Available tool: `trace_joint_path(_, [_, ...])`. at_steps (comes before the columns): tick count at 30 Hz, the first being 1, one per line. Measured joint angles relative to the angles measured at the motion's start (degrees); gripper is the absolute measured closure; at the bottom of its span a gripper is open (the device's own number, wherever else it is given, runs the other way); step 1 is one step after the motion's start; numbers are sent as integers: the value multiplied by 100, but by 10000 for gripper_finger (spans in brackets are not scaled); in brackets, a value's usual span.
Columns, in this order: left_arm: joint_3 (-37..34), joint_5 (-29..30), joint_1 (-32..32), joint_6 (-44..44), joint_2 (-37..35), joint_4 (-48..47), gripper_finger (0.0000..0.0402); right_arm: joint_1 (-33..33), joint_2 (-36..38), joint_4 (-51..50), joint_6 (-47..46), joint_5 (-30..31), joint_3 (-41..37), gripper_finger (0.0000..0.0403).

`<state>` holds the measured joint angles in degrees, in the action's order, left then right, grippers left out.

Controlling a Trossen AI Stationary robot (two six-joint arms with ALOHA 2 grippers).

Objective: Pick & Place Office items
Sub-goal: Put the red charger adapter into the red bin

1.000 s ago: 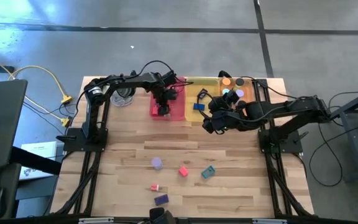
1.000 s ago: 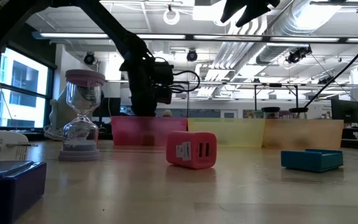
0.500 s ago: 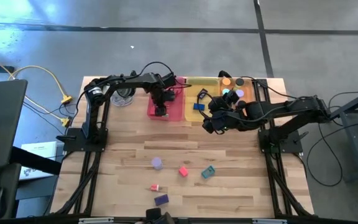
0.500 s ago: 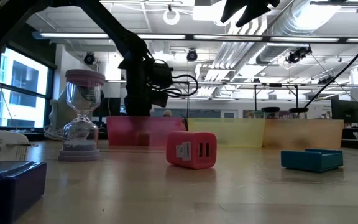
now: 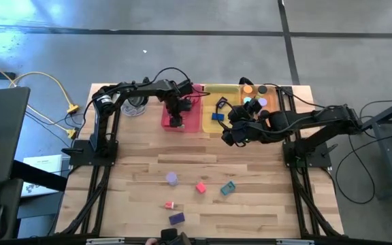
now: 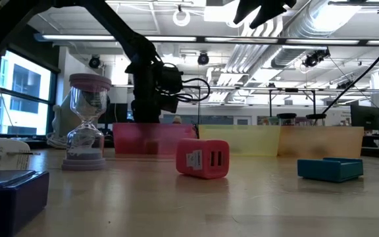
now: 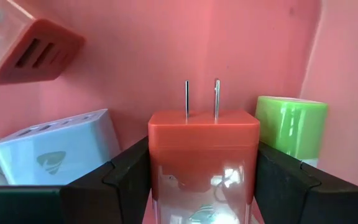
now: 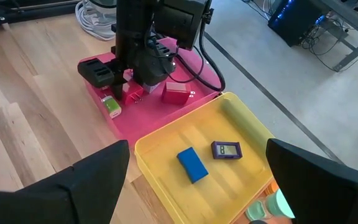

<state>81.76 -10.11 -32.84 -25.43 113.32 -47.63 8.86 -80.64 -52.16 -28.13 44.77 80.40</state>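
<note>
Left wrist view: left claw [image 7: 204, 171] is pinching a red plug adapter [image 7: 204, 152] by its flat sides inside the pink tray [image 7: 241, 37], prongs pointing away. Rigid, light, glossy; probably slippery. Right claw [image 5: 231, 134] is hanging spread beside the yellow tray [image 5: 213, 92].

Pink tray [image 5: 197, 122]: crowded; the left gripper [image 5: 176, 120] stands inside it, with a red plug block [image 7: 204, 155] between its fingers, a green cylinder [image 7: 291, 127], a white-blue block [image 7: 55, 149] and a red block [image 7: 33, 43] close around.
Yellow tray [image 8: 166, 146]: floor mostly free; only a blue block [image 8: 192, 165] and a small purple clock [image 8: 227, 150] lie there.
Centre of high view: bare wood between trays and loose pieces.
Lower centre: lavender hourglass [image 5: 172, 178], red block [image 5: 200, 186], teal block [image 5: 228, 188] and purple block [image 5: 176, 218] lie apart, with gaps between.
Upper left: coiled white cable lies beside the pink tray.
</note>
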Motion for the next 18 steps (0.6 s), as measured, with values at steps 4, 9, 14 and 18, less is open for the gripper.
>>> trace_joint_path(4, [0, 41, 0, 83, 0, 2, 176, 0, 0, 1, 44, 0, 0, 34])
trace_joint_path(9, [0, 65, 0, 152, -2, 2, 176, -2, 0, 1, 100, 2, 0, 34])
trace_joint_path(14, [0, 67, 2, 164, -2, 4, 161, -2, 0, 2, 100, 2, 0, 34])
trace_joint_path(18, [0, 84, 2, 194, -4, 4, 125, -2, 0, 0, 100, 2, 0, 34])
